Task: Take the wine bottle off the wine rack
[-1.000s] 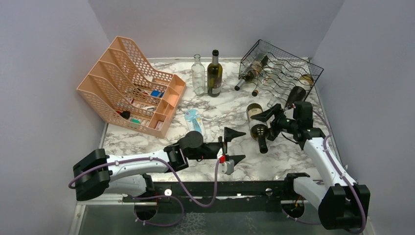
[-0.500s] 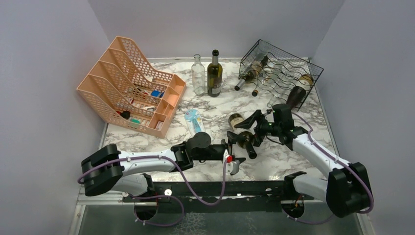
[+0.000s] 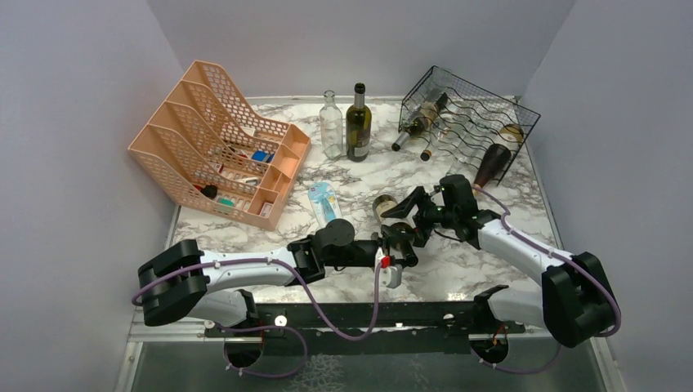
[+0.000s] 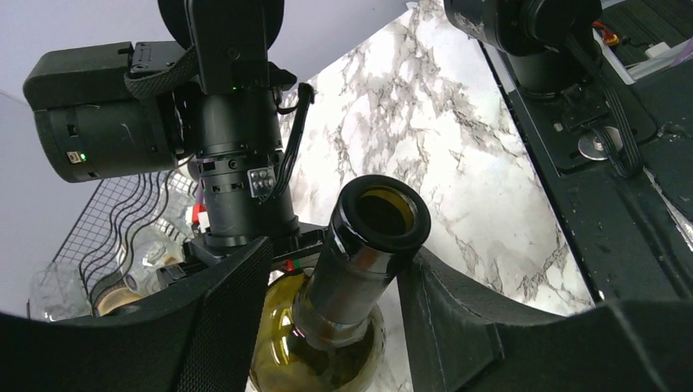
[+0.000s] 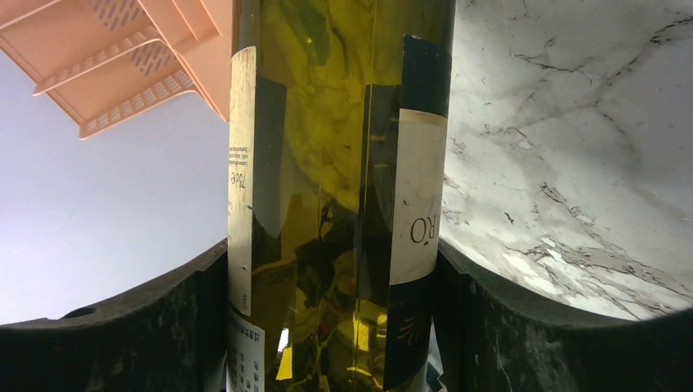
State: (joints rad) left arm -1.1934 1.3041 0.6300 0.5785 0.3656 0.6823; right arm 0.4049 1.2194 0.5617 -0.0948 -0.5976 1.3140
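Over the white marble worktop (image 3: 359,184), well clear of the black wire wine rack (image 3: 470,110), we see the green glass wine bottle (image 4: 359,269) swung in to centre. The right gripper (image 3: 399,222) has its jaws clamped on the body, while the left gripper (image 3: 392,255) now has its jaws parted astride the neck; a handover, we judge.

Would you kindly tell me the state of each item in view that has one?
wine bottle: uncorked, tilted, off the wine rack
right end effector: shut on its body
left end effector: open around its neck
wine rack: holding other bottles
green bottle: upright
clear bottle: upright
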